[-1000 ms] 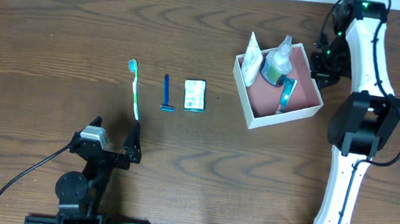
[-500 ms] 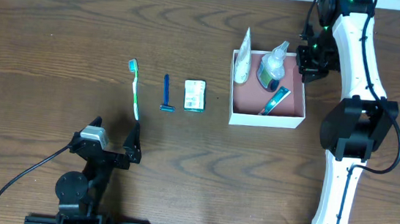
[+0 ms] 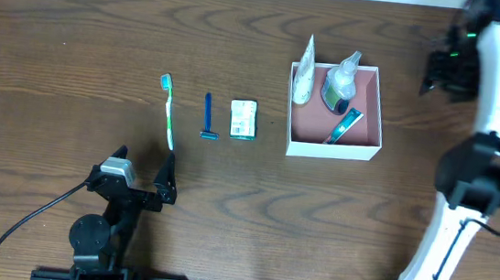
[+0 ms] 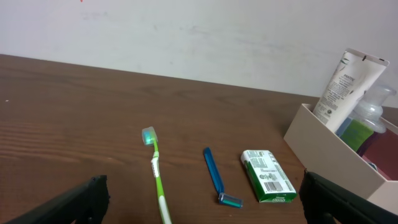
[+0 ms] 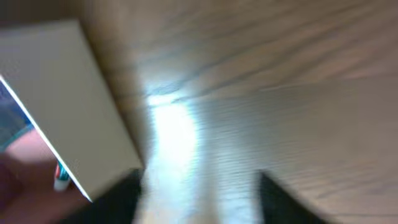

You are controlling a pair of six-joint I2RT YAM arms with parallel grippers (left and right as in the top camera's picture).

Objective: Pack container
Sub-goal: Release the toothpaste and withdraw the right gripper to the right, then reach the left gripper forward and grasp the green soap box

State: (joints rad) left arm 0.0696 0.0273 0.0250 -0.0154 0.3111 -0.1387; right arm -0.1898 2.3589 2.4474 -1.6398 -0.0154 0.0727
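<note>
The surface (image 3: 76,31) is dark brown wood, and a white wall (image 4: 186,31) stands behind it.

Low on the left sits the left pincer (image 3: 143,171). Its two black fingers (image 4: 81,199) are spread wide apart and hold nothing. It points up at a row of small things.

First in the row is a green and white toothbrush (image 3: 170,114) with its brush end away from the pincer. Next to it lies a blue razor (image 3: 207,116) with its head end near the pincer. Just beside the razor lies a little green and white packet (image 3: 244,119). The three lie flat, side by side, and do not touch.

To the right of the packet is the container (image 3: 332,151). It is a square box with thin white walls and a pink floor, and it has no lid. It sits flat on the surface. A white tube (image 3: 305,67) leans on its left wall. A clear bottle (image 3: 338,82) with green stuff in it is at the back. A small teal tube (image 3: 345,124) lies slanted on the pink floor.

Far right, up near the back edge, is the right pincer (image 3: 442,76). It is off to the right of the container and does not touch it. Its own view is very blurry, but its dark fingers (image 5: 121,196) look spread apart with only bare wood between them. The white wall of the container shows at the left of that view.
</note>
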